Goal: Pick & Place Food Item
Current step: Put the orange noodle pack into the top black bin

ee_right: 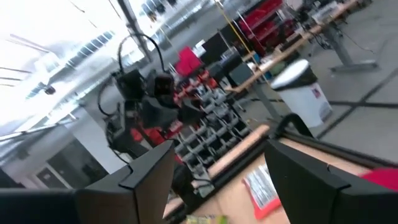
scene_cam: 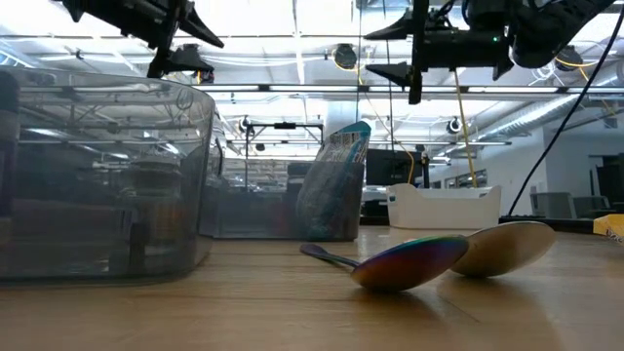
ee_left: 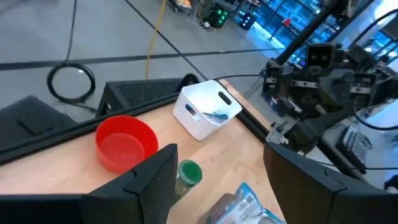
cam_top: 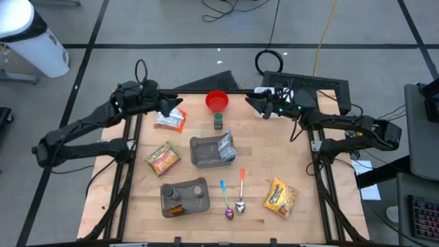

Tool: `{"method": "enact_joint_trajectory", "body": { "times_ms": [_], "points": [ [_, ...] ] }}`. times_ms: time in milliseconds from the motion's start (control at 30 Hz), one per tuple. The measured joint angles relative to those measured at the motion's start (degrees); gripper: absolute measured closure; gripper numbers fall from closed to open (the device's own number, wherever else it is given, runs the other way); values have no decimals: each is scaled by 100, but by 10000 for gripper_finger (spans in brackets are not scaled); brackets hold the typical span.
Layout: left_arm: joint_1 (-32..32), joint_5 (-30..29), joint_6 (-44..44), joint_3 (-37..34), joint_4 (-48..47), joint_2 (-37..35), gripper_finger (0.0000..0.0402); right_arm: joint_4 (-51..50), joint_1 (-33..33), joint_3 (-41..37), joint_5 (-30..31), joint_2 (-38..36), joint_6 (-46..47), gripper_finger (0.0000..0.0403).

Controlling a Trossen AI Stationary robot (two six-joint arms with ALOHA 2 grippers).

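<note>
Both hands raised at counter's (cam_top: 206, 206) far edge: left hand (cam_top: 180, 103) open, empty; right hand (cam_top: 251, 99) open, empty; white bin (ee_left: 205, 114) contents unclear.

A robotics lab (or workshop): trailing floor cables (cam_top: 271, 27), parts-bin racks (ee_right: 211, 140) and overhead strip lights (scene_cam: 292, 93).
</note>
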Motion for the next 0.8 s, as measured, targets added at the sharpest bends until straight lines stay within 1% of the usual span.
{"method": "enact_joint_trajectory", "body": {
  "times_ms": [100, 200, 300, 367, 467, 533, 600, 667, 800],
  "points": [
    [268, 419, -4, 2, -125, -2, 158, -179, 0, 0, 7, 2, 20, 160],
    [444, 610, -17, 7, -316, 0, 158, -184, 0, 0, 9, 2, 28, 160],
    [541, 504, 205, 241, -737, 42, 158, -182, 0, 0, 9, 2, 32, 160],
    [556, 206, 501, 621, -1242, 171, 158, -186, 0, 0, 9, 2, 26, 161],
    [573, -283, 883, 1275, -2216, 604, 158, -199, -7, 0, 13, 2, 35, 161],
    [670, -434, 1041, 1643, -2972, 992, 158, -212, -9, 0, 13, 2, 37, 161],
    [849, -428, 1124, 1880, -3642, 1402, 158, -219, -7, 0, 12, 2, 35, 161],
    [998, -283, 1162, 2003, -4027, 1751, 158, -245, -5, 0, 11, 2, 28, 161],
    [1248, 94, 1233, 2013, -4072, 2300, 158, -408, 48, 0, -7, 2, 37, 161]
  ]
}}
